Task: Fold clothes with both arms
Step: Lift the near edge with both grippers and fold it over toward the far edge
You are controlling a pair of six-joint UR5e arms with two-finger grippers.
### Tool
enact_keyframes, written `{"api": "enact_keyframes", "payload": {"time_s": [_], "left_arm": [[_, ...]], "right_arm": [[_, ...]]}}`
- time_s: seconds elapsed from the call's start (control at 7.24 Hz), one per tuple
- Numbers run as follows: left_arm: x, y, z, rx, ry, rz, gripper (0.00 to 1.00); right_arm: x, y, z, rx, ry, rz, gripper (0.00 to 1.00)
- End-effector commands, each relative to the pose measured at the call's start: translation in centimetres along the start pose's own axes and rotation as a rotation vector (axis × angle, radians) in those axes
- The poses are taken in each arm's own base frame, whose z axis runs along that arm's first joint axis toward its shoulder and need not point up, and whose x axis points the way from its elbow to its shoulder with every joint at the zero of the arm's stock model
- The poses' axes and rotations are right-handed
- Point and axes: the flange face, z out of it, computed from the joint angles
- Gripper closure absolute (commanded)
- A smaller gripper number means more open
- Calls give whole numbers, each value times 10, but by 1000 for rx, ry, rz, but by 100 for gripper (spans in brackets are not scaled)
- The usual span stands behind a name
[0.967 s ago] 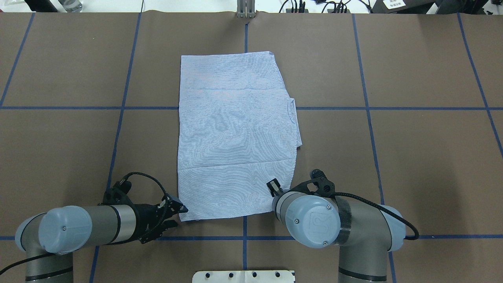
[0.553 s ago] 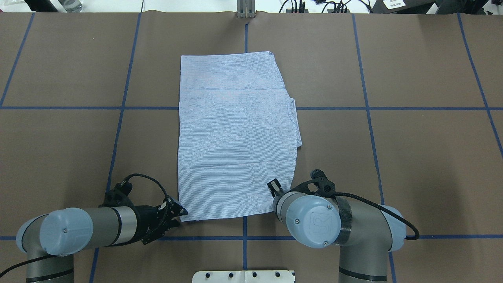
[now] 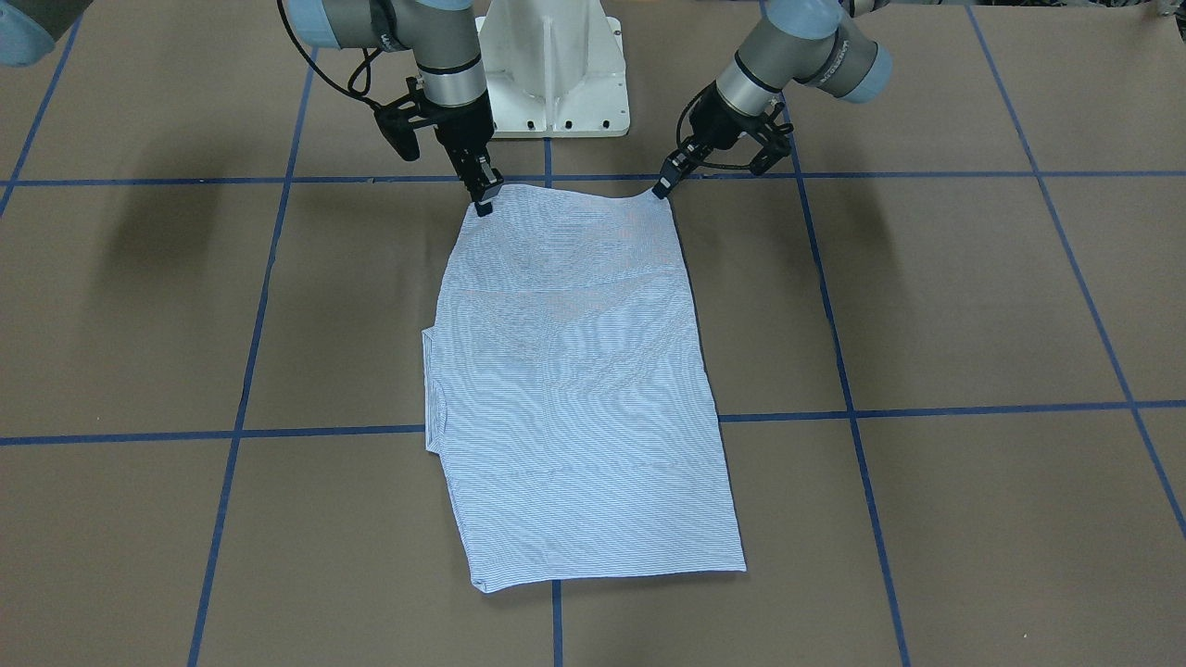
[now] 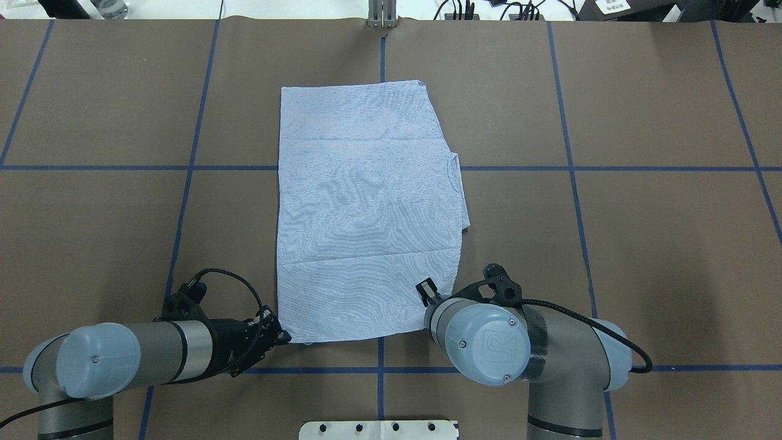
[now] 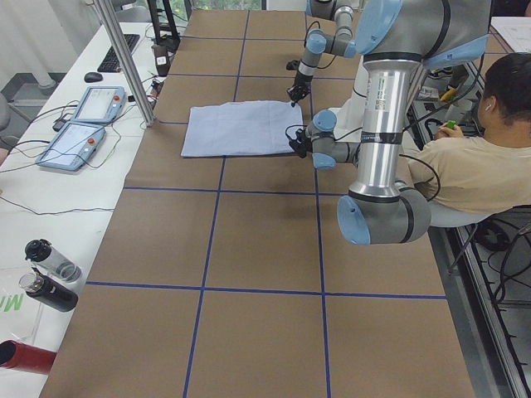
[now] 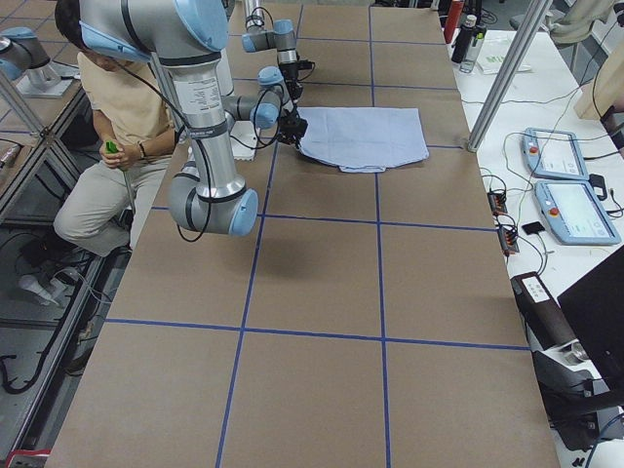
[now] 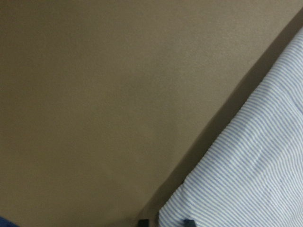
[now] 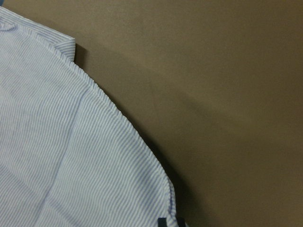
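The striped shirt (image 4: 366, 208) lies folded into a long rectangle, flat on the brown-paper table (image 4: 641, 256). It sits straight out from the white pedestal base (image 3: 554, 74), with one short edge toward the base and its length running away across a blue tape line (image 4: 122, 167). A small flap (image 4: 459, 201) with a curved seam sticks out of the long side that lies on the base's right. The left gripper (image 4: 282, 335) comes in low and mostly downward at the base-side corner on the robot's left, its jaws drawn narrow and pinching that corner. In the left wrist view the dark fingertips (image 7: 189, 222) sit close together with striped cloth between them. The right gripper (image 3: 483, 202) points steeply down at the other base-side corner, its jaws likewise narrow and closed on the cloth. Its fingertips (image 8: 163, 221) show at the hem in the right wrist view. Between the two grips the base-side edge dips in a shallow curve, and the rest of the shirt rests on the paper. A seated person (image 5: 469, 170) is behind the base, and teach pendants (image 6: 575, 210) lie on a white bench across the table from it.
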Motion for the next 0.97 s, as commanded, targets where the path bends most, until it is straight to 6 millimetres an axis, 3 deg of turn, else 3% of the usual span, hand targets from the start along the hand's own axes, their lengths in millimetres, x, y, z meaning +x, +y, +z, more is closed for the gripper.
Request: {"api": "enact_keyframes", "payload": {"time_s": [0.0, 0.14, 0.28, 0.55, 0.83], "left_arm": [[11, 11, -27, -38, 31, 1, 100], [17, 18, -55, -69, 53, 6, 100], [32, 15, -72, -111, 58, 16, 100], [107, -65, -113, -58, 118, 43, 100], [200, -93, -100, 52, 73, 99, 100]], "right_arm": [[-6, -4, -22, -28, -28, 10, 100], [-3, -13, -50, -62, -56, 15, 100], [-20, -29, -67, -65, -94, 39, 100], [-76, -87, -89, -86, -99, 100, 100], [-145, -116, -80, -54, -115, 122, 100]]}}
